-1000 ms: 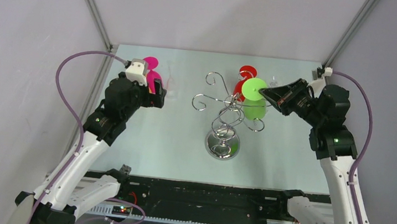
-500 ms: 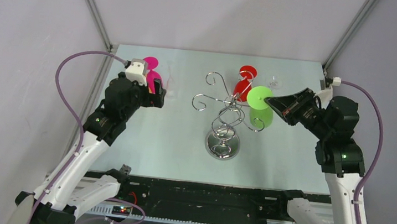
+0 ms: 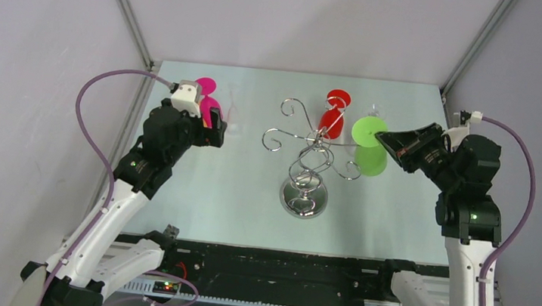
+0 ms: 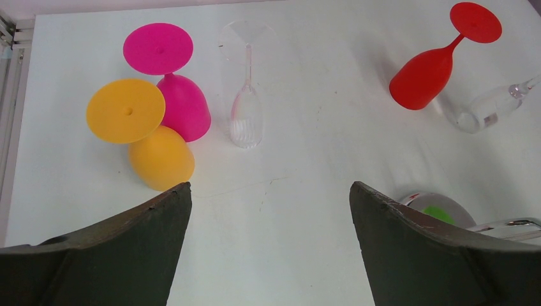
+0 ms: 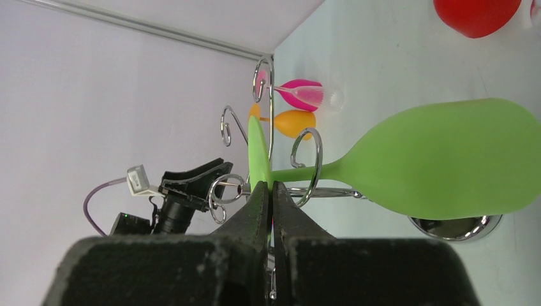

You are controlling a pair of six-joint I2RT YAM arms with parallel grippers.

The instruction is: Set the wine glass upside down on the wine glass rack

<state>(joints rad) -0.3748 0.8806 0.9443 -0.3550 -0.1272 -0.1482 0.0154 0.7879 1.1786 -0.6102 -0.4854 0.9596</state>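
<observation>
The chrome wine glass rack [image 3: 310,161] stands mid-table on its round mirrored base [image 3: 303,199]. My right gripper [image 3: 385,139] is shut on the flat foot of a green wine glass [image 3: 370,161]. It holds the glass foot up and bowl down, with its stem at the curl of the rack's right arm. In the right wrist view the pinched foot [image 5: 256,153] is edge-on at the gripper [image 5: 268,188], the bowl [image 5: 446,159] is at right, and the curl of one rack arm passes in front of the stem. My left gripper [image 3: 213,128] is open and empty at the far left [image 4: 269,188].
A red glass [image 3: 331,117] lies behind the rack, with a clear glass [image 4: 491,108] beside it. A pink glass [image 4: 172,95], an orange glass [image 4: 147,137] and another clear glass [image 4: 247,108] lie at the back left. Enclosure walls stand close on both sides.
My right gripper has drawn back to the right with the green glass, which is still at the rack's right arms. The left arm has not moved.
</observation>
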